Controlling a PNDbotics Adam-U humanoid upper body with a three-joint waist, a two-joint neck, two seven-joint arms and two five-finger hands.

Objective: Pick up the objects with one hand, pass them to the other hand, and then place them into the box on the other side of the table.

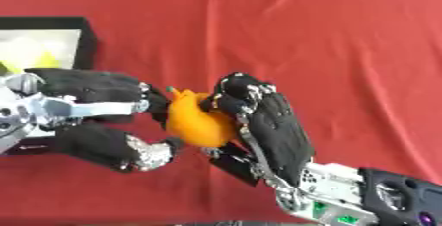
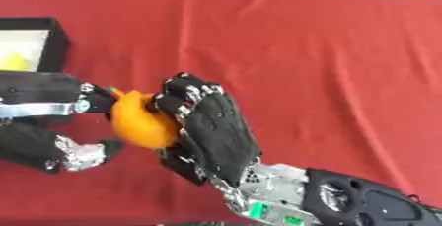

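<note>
Right hand (image 1: 275, 131), entering the left eye view from the lower right, has its fingers curled over the right side of an orange object (image 1: 199, 121); it is gripping that object. Left hand (image 1: 95, 116) comes in from the left edge, with fingers above and thumb below the object's left side, only the fingers touching it, so it is not closed on the orange object. Held by the right hand alone, the object sits above the red tablecloth (image 1: 328, 47), roughly mid-table; a small green tip shows at its upper end. A black-walled box (image 1: 85, 42) with a pale interior lies at the left edge, behind the left hand, and something yellow shows inside it.

Right eye view: the right hand (image 2: 216, 136) appears larger, its back toward the camera, fingertips wrapped onto the orange object (image 2: 138, 121). Less of the left hand (image 2: 52, 121) is seen, cut off by the left edge, yet its fingers still meet the object from above, with the thumb clear of it below. Only the corner of the box (image 2: 54, 42) is visible at upper left. Red tablecloth (image 2: 328, 47) covers the remaining surface.
</note>
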